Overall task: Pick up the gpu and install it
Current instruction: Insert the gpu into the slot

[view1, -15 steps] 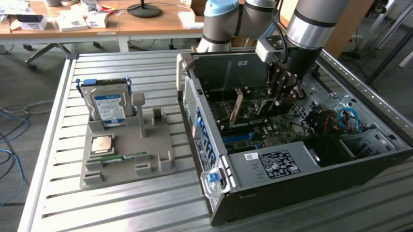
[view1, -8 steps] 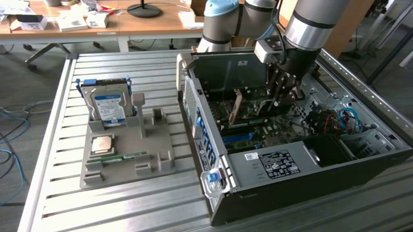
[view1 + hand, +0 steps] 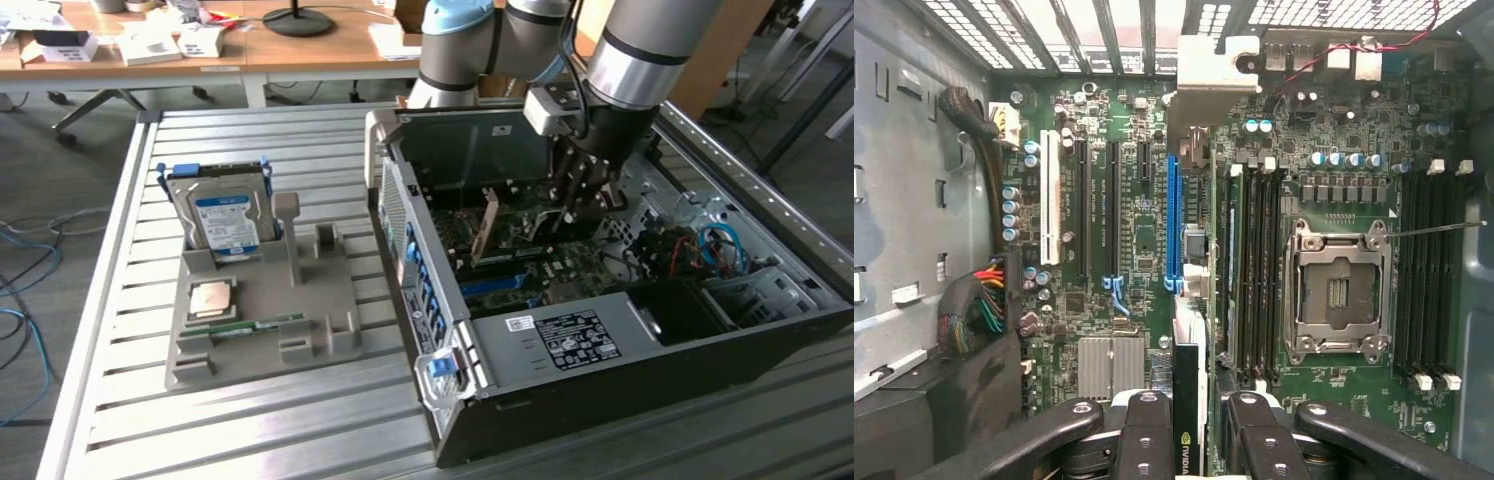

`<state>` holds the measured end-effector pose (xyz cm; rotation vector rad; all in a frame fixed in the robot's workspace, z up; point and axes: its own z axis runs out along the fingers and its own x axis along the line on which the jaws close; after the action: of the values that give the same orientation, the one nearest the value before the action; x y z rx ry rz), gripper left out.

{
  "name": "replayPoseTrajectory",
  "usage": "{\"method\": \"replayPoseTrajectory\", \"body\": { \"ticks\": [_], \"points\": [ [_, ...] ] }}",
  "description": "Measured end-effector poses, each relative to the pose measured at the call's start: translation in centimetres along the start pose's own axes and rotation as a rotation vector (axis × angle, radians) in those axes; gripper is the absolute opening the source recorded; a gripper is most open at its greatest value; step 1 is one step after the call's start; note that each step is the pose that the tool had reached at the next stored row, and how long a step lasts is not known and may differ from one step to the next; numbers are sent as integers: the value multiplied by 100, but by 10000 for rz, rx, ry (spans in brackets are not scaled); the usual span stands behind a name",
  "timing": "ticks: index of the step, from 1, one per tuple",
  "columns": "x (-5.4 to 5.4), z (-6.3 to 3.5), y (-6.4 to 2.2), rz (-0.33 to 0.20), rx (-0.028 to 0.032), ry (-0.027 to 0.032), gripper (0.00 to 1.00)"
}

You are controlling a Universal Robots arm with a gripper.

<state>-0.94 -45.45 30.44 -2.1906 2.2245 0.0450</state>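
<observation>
The gpu point(image 3: 1186, 385) shows edge-on in the wrist view, a thin dark card with a logo on its near end and its silver bracket point(image 3: 1216, 65) at the far end by the case's rear slots. My gripper point(image 3: 1199, 440) is shut on it, one black finger on each side. The card hangs just over the motherboard, running along the long blue slot point(image 3: 1172, 220); whether it is seated I cannot tell. In the exterior view the gripper point(image 3: 585, 205) reaches down into the open computer case point(image 3: 561, 385), and the brownish gpu point(image 3: 489, 222) stands upright towards the case's rear wall.
Inside the case are an open processor socket point(image 3: 1339, 290), memory slots point(image 3: 1254, 260), and red and blue cables point(image 3: 714, 245). At the exterior view's left, a grey fixture point(image 3: 287, 330) holds a blue-labelled hard drive point(image 3: 227, 220), a processor chip point(image 3: 211, 298) and a green memory stick point(image 3: 256, 325).
</observation>
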Motion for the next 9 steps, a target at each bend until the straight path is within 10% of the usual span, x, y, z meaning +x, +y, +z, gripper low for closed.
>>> {"method": "replayPoseTrajectory", "body": {
  "ticks": [9],
  "points": [
    [0, 2, 22, 0, 1, -2, 26]
  ]
}}
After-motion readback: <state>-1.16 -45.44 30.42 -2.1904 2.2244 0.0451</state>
